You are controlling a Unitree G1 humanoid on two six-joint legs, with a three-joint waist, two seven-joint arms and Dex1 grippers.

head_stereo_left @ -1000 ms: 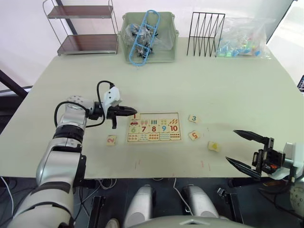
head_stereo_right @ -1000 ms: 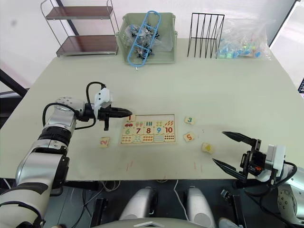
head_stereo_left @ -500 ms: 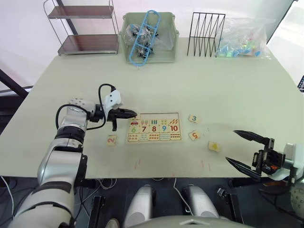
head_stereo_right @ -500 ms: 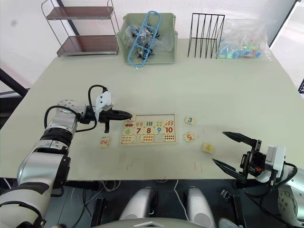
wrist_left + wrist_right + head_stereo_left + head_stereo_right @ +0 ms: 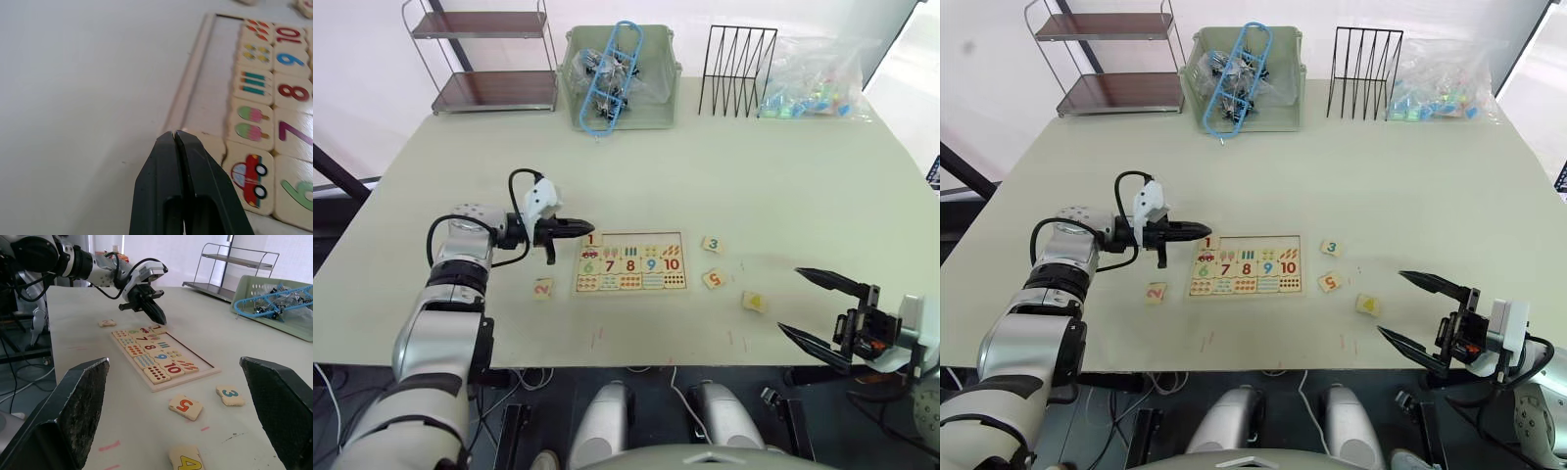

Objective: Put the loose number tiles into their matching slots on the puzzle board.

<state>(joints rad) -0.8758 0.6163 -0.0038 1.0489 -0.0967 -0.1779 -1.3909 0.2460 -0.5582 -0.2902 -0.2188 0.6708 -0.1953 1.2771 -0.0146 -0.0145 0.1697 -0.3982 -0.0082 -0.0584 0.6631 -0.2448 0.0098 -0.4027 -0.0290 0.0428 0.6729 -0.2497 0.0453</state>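
**Layout of board, tiles and table**

Puzzle board [image 5: 629, 262] at mid-table [image 5: 705, 166]; tile 1 [image 5: 592, 239] in its top-left slot; tile 2 [image 5: 542, 288] left of the board; tiles 3 [image 5: 711, 244], 5 [image 5: 713, 279] and 4 [image 5: 754, 302] right of it; shelf [image 5: 489, 59], basket [image 5: 619, 78], rack [image 5: 736, 59] and bag [image 5: 815, 78] along the far edge

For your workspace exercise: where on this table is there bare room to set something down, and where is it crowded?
Free: the wide middle strip between the flat pale-wood puzzle board and the green plastic bin. Crowded: the back edge, with metal shelf, bin, black wire rack, and beside the board, where loose tiles 3, 5, 4 lie.
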